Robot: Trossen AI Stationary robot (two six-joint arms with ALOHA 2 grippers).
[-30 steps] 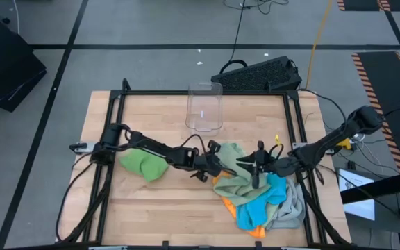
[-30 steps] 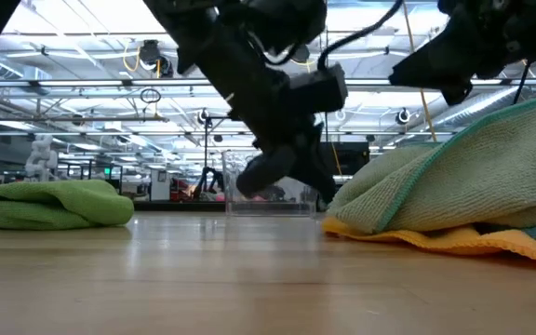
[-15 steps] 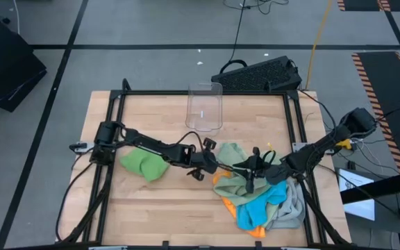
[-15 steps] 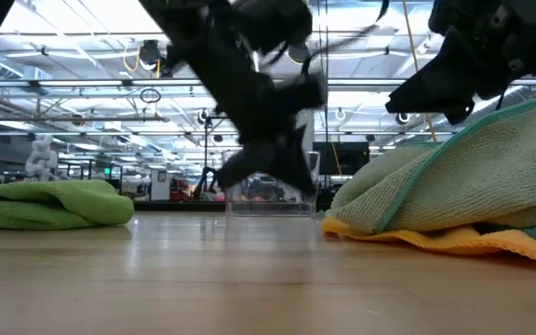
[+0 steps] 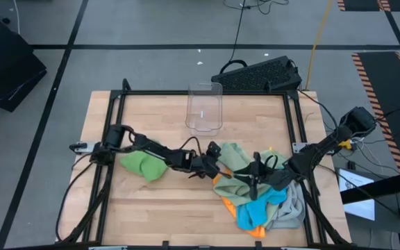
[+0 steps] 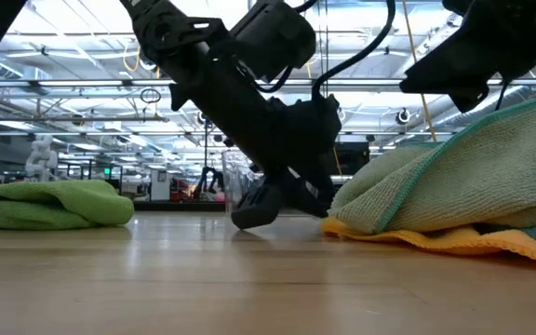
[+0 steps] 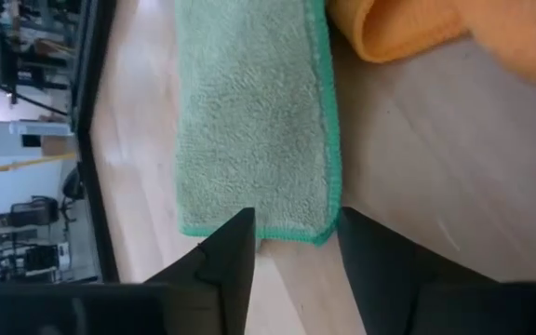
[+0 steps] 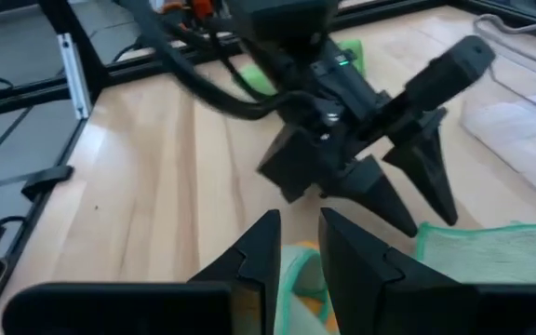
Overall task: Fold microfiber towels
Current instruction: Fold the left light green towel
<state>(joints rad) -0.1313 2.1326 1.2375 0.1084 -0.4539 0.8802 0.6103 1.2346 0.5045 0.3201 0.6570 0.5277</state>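
A pile of microfiber towels lies at the table's near right: a sage green one (image 5: 236, 163) on top, over orange (image 5: 226, 201), blue (image 5: 259, 208) and light grey (image 5: 294, 208). A bright green towel (image 5: 143, 164) lies folded to the left. My left gripper (image 7: 291, 233) is open and low at the table. Its fingers stand on either side of the sage towel's teal-edged corner (image 7: 296, 228), apart from it. My right gripper (image 5: 255, 182) hangs above the pile with a narrow gap between its fingers, clear of the cloth in the low view (image 6: 463, 79).
A clear plastic bin (image 5: 205, 107) stands at the far middle of the table. A black frame rail (image 5: 294, 132) runs along the sides. Bare wood lies between the bright green towel and the pile, and along the near left.
My left gripper has sunk to the table at the sage towel's corner, has rolled, and its fingers now stand apart. My right gripper has shifted a little toward the near edge over the pile. The towels have kept still.
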